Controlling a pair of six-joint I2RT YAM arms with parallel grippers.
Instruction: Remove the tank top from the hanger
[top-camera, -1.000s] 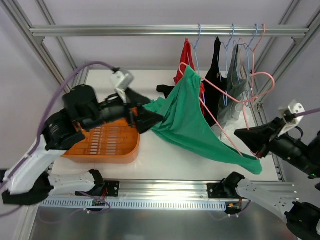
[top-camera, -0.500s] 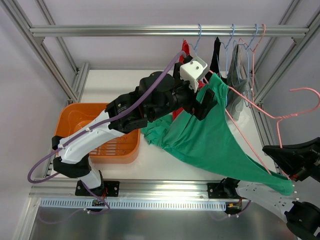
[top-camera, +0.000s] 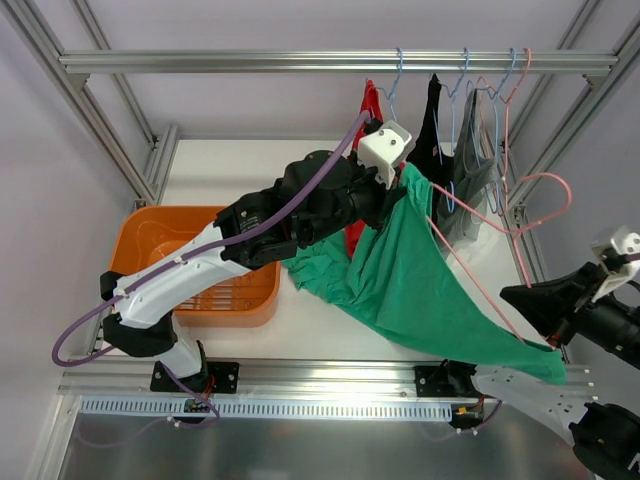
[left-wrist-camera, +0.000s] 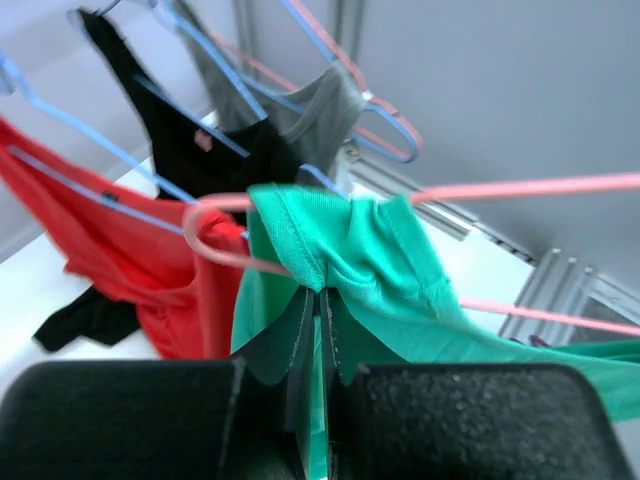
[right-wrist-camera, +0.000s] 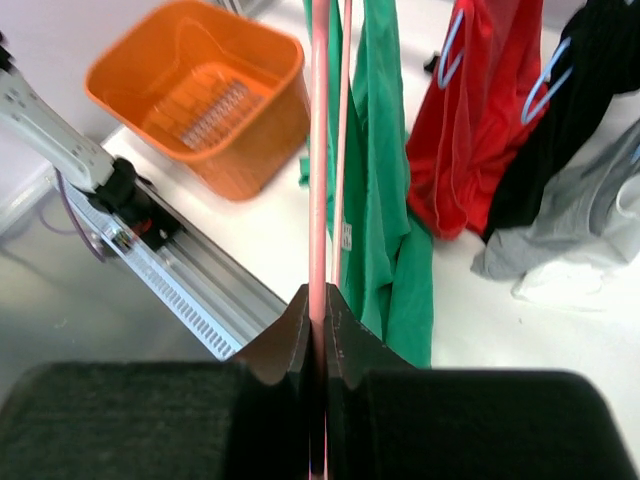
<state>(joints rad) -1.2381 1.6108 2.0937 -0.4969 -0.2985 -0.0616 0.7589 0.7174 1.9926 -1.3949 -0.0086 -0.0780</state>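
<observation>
A green tank top (top-camera: 420, 280) hangs on a pink wire hanger (top-camera: 545, 205), stretched from the table's middle down to the right front. My left gripper (top-camera: 400, 195) is shut on the top's shoulder strap where it drapes over the hanger. In the left wrist view the green fabric (left-wrist-camera: 370, 260) is pinched between the closed jaws of that gripper (left-wrist-camera: 322, 295), with the pink hanger (left-wrist-camera: 520, 187) running behind it. My right gripper (top-camera: 515, 300) is shut on the hanger. The right wrist view shows this gripper (right-wrist-camera: 318, 300) clamped on the pink hanger (right-wrist-camera: 319, 150), with the tank top (right-wrist-camera: 385, 150) hanging just beyond.
An orange basket (top-camera: 135, 225) stands at the left under the left arm. Red (top-camera: 372, 105), black (top-camera: 433, 130) and grey (top-camera: 478, 150) garments hang on hangers from the top rail (top-camera: 250, 62). Frame posts rise at both sides.
My left arm swung from the basket to the tank top and its gripper closed on the strap. The right arm shifted the hanger, keeping its grip.
</observation>
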